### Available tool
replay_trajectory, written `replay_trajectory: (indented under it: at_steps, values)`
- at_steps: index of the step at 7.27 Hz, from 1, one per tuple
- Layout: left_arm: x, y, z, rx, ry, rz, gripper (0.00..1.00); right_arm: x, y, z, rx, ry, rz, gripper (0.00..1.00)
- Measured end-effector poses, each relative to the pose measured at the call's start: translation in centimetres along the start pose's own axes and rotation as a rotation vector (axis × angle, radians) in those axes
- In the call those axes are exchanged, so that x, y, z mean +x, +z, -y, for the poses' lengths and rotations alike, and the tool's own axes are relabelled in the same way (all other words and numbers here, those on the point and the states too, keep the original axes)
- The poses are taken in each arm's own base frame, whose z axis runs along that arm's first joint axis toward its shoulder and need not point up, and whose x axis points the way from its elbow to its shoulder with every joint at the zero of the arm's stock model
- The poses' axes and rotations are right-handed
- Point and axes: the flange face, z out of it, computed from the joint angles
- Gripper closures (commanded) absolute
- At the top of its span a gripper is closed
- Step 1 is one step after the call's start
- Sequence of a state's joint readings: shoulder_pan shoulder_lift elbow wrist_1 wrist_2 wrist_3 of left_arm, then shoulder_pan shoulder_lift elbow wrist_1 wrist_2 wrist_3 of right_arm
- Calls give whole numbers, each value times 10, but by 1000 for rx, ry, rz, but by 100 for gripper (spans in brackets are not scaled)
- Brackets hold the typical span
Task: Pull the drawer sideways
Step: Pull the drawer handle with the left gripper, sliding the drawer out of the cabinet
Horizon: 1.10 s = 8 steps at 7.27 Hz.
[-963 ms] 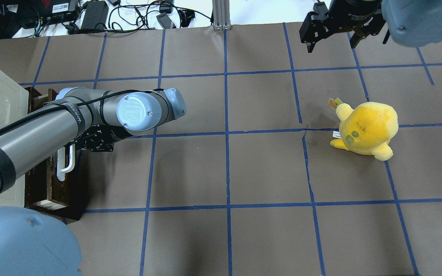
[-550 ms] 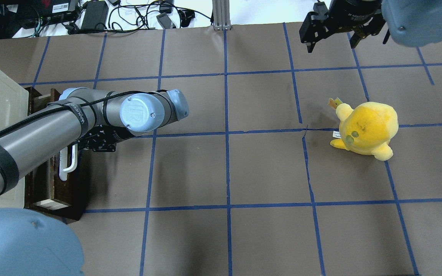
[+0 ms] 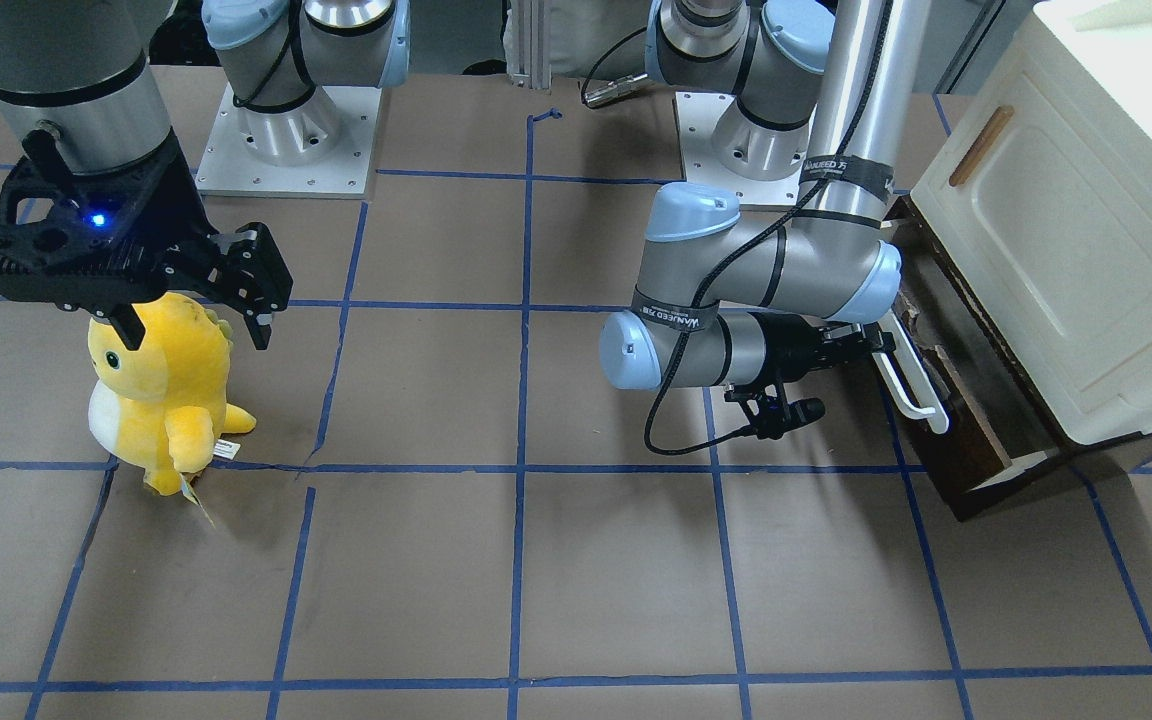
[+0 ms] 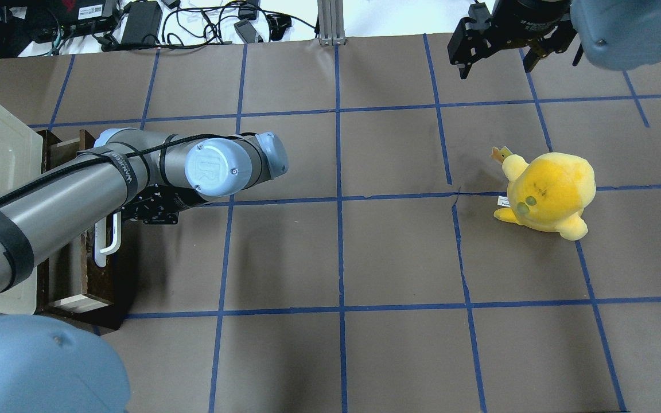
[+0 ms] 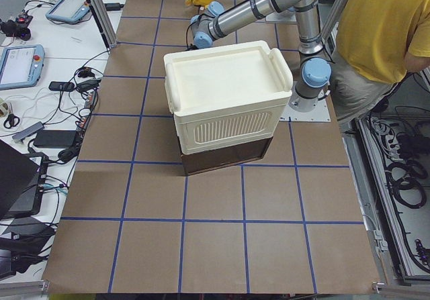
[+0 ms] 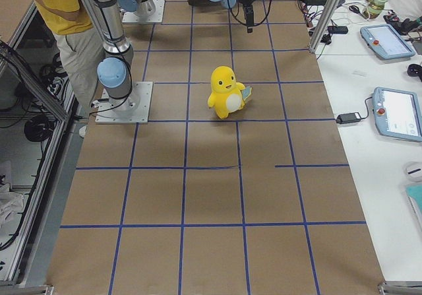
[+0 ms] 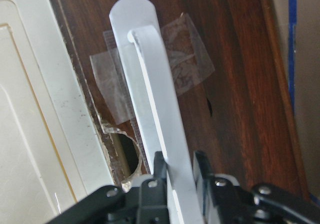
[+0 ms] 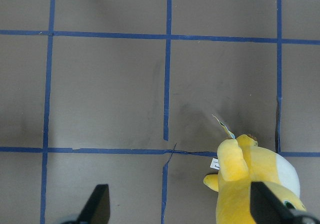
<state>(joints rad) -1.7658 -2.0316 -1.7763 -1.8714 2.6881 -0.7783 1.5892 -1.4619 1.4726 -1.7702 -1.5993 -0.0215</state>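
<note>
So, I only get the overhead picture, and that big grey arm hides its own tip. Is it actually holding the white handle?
Observer: Yes. The left wrist camera shows the left tool shut on the white bar handle, with a finger on each side.
Visitor: What's the pale thing at the left edge?
Observer: A cream-white cabinet. The left side view shows it sitting over the dark brown drawer.
Visitor: Is the yellow toy lying down?
Observer: No. The front view shows the plush toy standing upright, and it has a white belly.
</note>
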Motion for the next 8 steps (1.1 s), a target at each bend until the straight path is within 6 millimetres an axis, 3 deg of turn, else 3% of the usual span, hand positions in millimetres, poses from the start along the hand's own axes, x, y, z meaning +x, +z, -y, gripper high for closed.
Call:
replay_trajectory:
  at_steps: [4,8]
  values:
    - [5,-6,1,11,6,4,81,0,0,0,0,0,0,0]
    - [5,-24,1,42,11,3,81,0,0,0,0,0,0,0]
